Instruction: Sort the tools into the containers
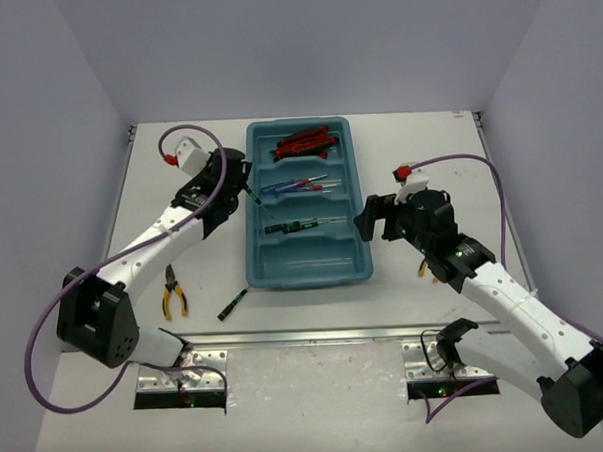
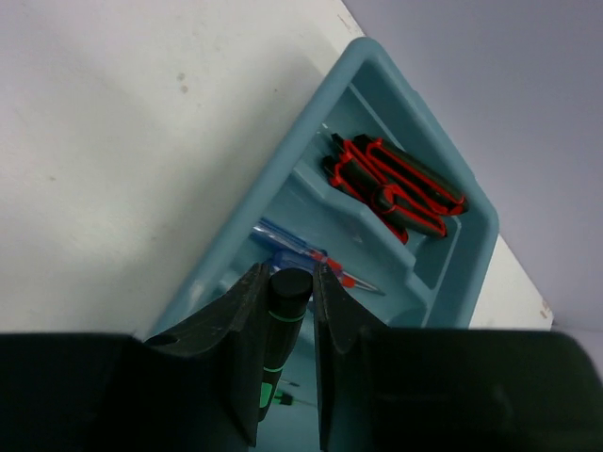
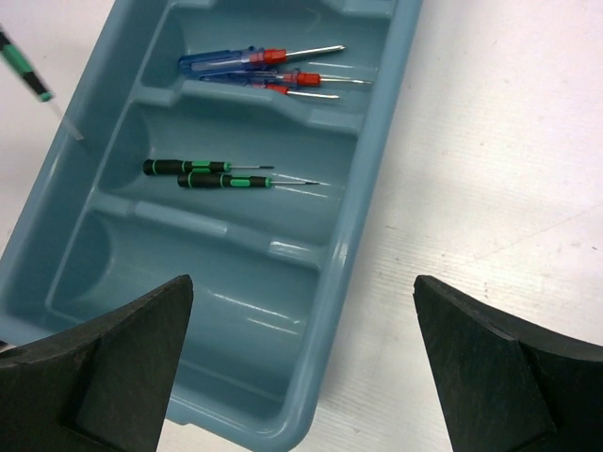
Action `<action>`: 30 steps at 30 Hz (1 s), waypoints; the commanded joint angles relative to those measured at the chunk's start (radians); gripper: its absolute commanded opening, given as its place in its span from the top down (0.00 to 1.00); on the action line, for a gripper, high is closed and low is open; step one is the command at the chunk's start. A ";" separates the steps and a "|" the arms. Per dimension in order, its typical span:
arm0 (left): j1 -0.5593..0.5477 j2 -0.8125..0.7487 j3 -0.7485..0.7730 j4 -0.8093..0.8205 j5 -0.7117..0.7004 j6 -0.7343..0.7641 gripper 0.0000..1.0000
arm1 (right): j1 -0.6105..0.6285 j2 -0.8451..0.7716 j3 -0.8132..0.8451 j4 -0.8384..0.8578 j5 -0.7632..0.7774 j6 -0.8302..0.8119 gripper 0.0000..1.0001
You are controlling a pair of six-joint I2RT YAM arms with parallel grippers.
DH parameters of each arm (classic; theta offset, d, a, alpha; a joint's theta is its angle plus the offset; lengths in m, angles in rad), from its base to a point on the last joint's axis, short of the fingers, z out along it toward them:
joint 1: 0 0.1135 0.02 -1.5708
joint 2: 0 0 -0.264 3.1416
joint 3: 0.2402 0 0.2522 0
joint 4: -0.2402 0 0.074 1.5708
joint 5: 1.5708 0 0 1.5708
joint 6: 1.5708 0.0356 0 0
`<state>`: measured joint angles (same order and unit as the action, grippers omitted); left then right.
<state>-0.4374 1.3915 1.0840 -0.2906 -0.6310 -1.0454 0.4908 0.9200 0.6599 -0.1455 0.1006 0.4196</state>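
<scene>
green screwdrivers [image 3: 188, 168] 4 | blue screwdrivers [image 3: 221, 62] 3 | pliers [image 1: 172, 292] 2 | knives [image 2: 396, 188] unclear | tray compartments [image 3: 188, 282] 4

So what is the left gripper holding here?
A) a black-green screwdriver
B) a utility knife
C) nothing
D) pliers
A: the left wrist view shows the left gripper shut on a black-green screwdriver over the tray.

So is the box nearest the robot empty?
Empty: the nearest compartment of the tray shows only bare floor, nothing inside.
</scene>
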 commanded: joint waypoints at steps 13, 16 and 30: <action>-0.199 0.244 0.069 0.629 -0.064 0.288 1.00 | -0.001 -0.145 0.023 -0.092 0.119 -0.051 0.01; -0.206 0.242 0.075 0.799 0.138 0.555 1.00 | 0.000 -0.127 0.027 -0.094 0.115 -0.051 0.01; -0.216 0.196 0.133 0.392 0.674 1.502 1.00 | 0.000 -0.158 0.012 -0.089 0.112 -0.057 0.01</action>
<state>-0.6474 1.6183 1.2619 0.2167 -0.0827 0.1313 0.4908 0.7803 0.6605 -0.2642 0.1983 0.3691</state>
